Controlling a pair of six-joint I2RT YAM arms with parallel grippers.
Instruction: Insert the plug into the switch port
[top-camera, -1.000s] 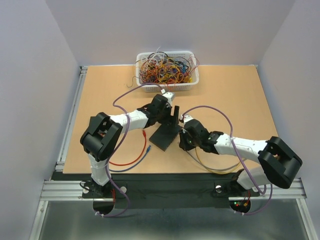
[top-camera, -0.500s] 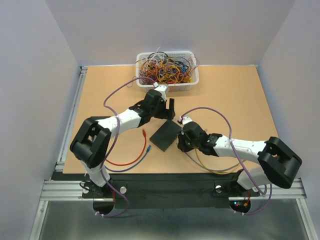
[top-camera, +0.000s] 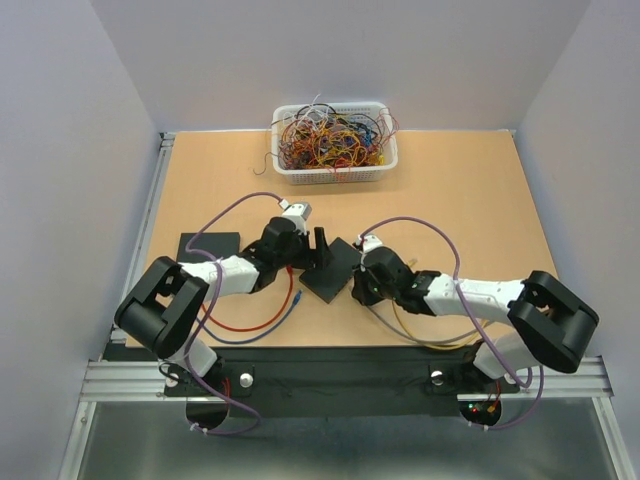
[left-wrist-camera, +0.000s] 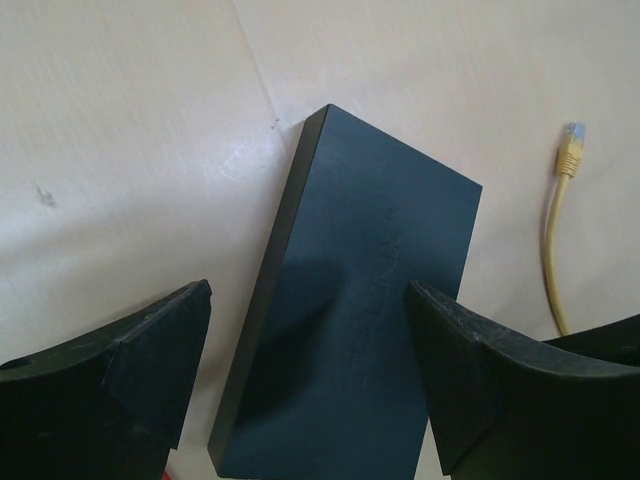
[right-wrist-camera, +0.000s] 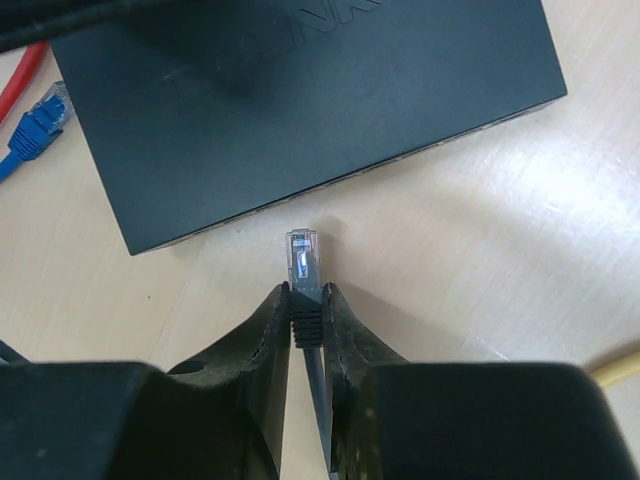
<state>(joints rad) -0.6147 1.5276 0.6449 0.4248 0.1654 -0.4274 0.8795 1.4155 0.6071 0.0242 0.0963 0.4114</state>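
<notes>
Your right hand (right-wrist-camera: 307, 300) grips the plug (right-wrist-camera: 302, 255) just short of the switch port (right-wrist-camera: 350, 180). Your left hand (left-wrist-camera: 308, 300) hangs released above the box (left-wrist-camera: 370, 230). The next move likely calls for aligning the plug, then pushing it in.

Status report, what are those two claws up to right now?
Right gripper shut on plug. Left gripper open over the switch. Plug just short of its edge, nothing between.

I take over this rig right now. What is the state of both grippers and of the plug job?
The left gripper is open, spread over the switch.
The right gripper is shut on the plug.
The plug tip faces the port edge of the switch, a small gap apart.
Done: plug held and aimed.
Left: push it into a port.
</notes>
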